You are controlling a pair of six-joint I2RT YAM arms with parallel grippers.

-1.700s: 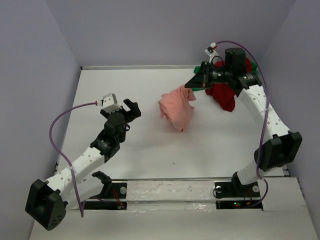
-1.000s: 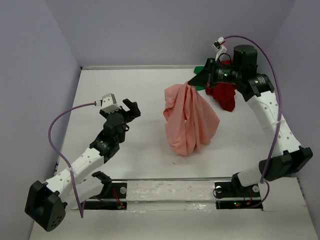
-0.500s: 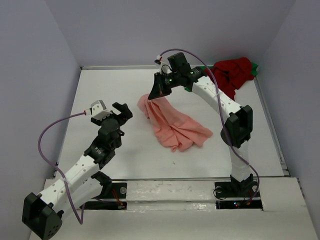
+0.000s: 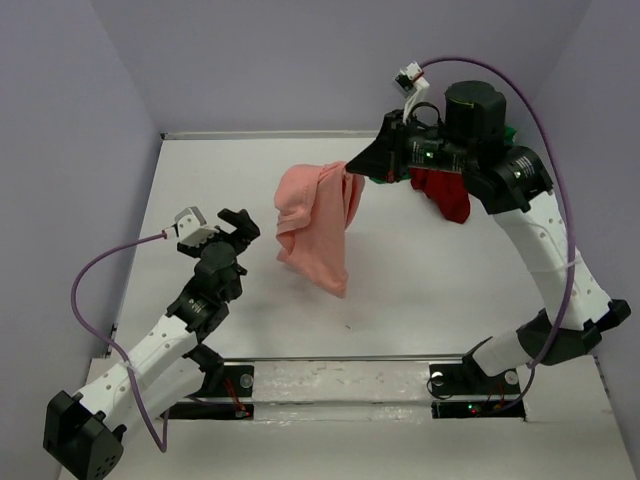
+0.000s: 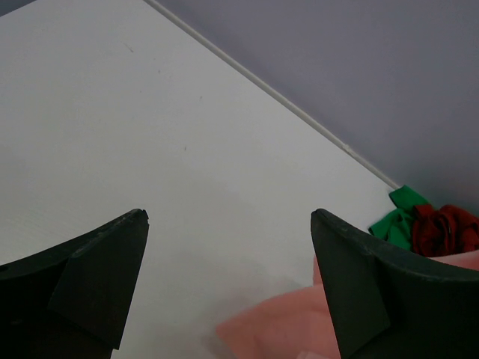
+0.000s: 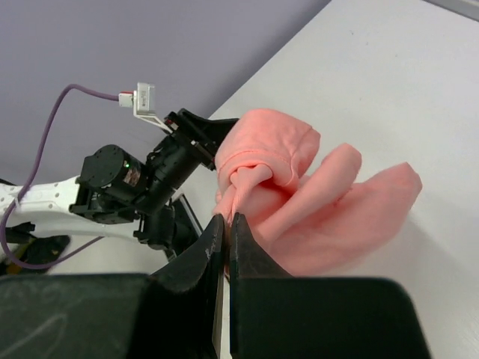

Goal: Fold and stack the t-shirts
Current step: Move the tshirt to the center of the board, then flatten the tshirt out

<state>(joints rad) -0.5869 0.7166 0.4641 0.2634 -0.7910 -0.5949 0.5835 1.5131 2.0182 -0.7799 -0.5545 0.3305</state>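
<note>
Dangling bunched from the clenched right gripper, salmon-pink t-shirt (left gripper agape).

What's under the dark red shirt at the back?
A green shirt pokes out beside the dark red shirt, apparently from beneath. How far under it reaches is hidden by the red cloth.

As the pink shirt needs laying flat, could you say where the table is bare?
Bare table: far left beyond the left gripper, and near right beside the hanging pink shirt. Crowded: the far right corner, holding dark red shirt and green shirt.
</note>
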